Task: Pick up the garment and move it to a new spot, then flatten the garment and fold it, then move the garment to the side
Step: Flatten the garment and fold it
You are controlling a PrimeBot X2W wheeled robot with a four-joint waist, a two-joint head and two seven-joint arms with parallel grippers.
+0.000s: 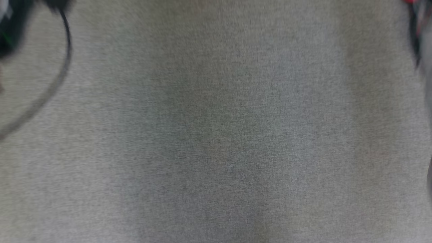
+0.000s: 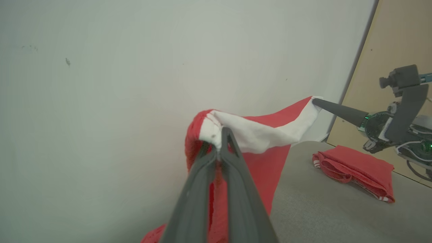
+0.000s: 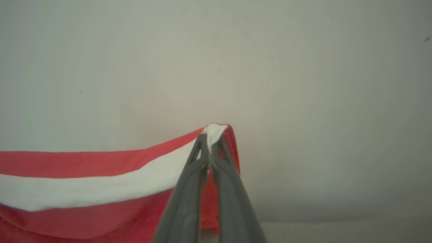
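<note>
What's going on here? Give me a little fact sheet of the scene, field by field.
Held item: red-and-white garment, held up, stretched between both grippers
Left gripper: shut on one end of its white band
Right gripper: shut on the band's other end
Nearby: folded red garment, lying on the grey surface
Backdrop: pale wall

Pale wall beyond the left fingers, w/ a few small dark specks far up-left of them. Grey table top low, to the right of the fingers. On it, well to the right, lies a folded red cloth pile w/ white stripes at the edge. Tan board up-right, past the wall edge. Head view: blurred grey surface, black cable curving at upper left. Right wrist view: wall beyond the right fingers, narrow table strip low-right of them.
</note>
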